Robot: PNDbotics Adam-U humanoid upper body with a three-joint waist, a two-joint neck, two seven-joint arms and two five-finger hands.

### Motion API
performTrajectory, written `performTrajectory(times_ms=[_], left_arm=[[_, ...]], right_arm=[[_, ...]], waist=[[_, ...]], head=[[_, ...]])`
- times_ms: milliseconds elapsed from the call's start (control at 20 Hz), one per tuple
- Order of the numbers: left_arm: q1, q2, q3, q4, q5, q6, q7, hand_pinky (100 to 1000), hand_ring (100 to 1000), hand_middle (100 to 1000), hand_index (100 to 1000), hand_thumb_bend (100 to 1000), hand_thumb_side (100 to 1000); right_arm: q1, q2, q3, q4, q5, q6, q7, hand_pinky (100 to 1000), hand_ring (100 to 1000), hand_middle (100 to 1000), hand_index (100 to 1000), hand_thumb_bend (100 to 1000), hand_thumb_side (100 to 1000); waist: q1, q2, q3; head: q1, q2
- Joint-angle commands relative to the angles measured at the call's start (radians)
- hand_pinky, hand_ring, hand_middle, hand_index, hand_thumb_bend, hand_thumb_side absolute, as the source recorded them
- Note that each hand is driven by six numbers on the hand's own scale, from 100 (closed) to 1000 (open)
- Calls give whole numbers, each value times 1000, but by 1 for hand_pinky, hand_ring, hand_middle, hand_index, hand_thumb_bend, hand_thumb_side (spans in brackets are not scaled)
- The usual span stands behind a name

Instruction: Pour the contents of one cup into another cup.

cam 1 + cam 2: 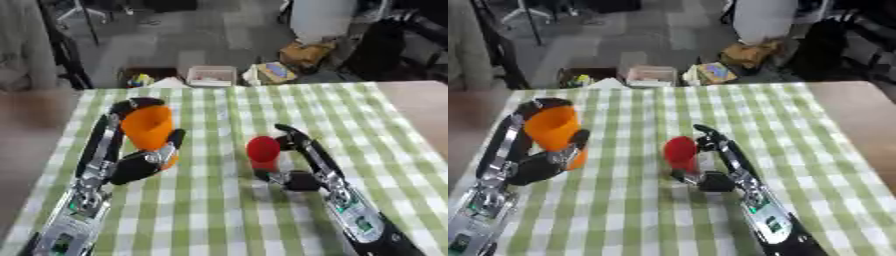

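Checked cloth point(219, 200), orange cup point(149, 127) upright, red cup point(262, 152) tilted

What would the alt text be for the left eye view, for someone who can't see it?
Two black robot hands each hold a cup above a green-and-white checked tablecloth: the left hand grips an orange cup, the right hand a smaller red cup. The cups are apart, and neither is tipped over the other.
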Motion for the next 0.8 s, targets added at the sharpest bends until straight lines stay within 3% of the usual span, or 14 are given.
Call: performTrajectory(times_ms=[50,800], left_arm=[[-12,1,-3,-18,1,0,-3,188,264,326,698,117,176],[-14,-4,-9,-17,2,1,-6,187,264,326,697,100,176]], right_arm=[[-25,-3,3,10,21,-10,0,744,817,517,937,689,379],[-60,24,-1,67,55,-20,-16,735,803,510,936,683,379]], waist=[[-2,-19,3],[0,-12,17]], head=[[-2,-15],[-2,-21]])
